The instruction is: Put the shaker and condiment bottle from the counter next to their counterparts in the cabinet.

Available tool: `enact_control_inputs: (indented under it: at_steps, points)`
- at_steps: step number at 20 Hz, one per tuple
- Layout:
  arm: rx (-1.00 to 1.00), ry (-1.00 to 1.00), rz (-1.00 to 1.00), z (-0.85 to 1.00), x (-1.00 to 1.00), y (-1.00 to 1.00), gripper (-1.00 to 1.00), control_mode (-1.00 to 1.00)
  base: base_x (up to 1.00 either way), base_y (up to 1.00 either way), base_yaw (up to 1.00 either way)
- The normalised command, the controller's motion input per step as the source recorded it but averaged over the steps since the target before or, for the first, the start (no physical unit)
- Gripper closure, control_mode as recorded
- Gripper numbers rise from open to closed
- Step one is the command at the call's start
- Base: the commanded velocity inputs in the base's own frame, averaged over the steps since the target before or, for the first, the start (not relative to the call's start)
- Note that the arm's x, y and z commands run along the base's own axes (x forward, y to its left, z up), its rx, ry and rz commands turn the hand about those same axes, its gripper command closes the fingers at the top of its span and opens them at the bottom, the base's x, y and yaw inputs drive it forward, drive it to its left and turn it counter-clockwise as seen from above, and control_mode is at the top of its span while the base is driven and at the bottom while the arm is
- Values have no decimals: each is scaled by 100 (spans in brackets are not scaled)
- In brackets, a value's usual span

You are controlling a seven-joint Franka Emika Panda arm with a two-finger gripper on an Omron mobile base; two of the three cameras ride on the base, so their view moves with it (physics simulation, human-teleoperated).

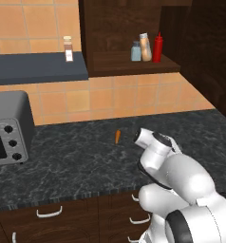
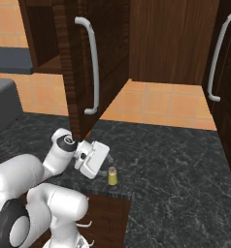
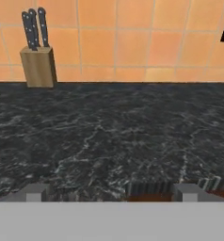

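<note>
One of two done, by the look of it: red bottle (image 1: pixel 157 47) already up on the cabinet (image 1: pixel 134 28) shelf, well above and beyond the jaws, just beside the tan bottle (image 1: pixel 145 46) with the pale shaker (image 1: pixel 136 51) on that one's far side. Still to go: yellow-green shaker (image 2: pixel 112 176), upright on the counter (image 2: pixel 175 160) near its front edge, just beside the gripper (image 2: pixel 109 158) and slightly below it in the right base view. Not held; no contact visible. Jaws themselves hard to read: in the hand view, two grey tips (image 3: pixel 35 192) low in frame and set wide apart with nothing between them, so judged open and empty. Hand pointed level across the worktop, toward a knife block (image 3: pixel 37 66) far ahead against the tiled wall. Further off, a small orange piece (image 1: pixel 117 136) on the stone, a toaster (image 1: pixel 9 127) to its left, and a clear jar (image 1: pixel 68 49) on the blue shelf. Left, then: grasp, lift, and set beside the pale shaker.
</note>
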Motion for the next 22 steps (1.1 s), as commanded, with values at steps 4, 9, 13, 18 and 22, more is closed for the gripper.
enact_control_inputs:
  at_steps: [4,9,13,18,22]
  points:
    - [-8,-2,0,-33,7,2,-100,-100,0,0,0]
    - [-9,0,0,-54,11,-3,-100,-100,0,0,0]
    - [-4,0,0,-44,27,-18,-100,-100,0,0,0]
    - [0,-2,0,-12,24,-17,-100,-100,0,0,0]
    - [0,-4,0,-29,-19,-2,-100,-100,0,0,0]
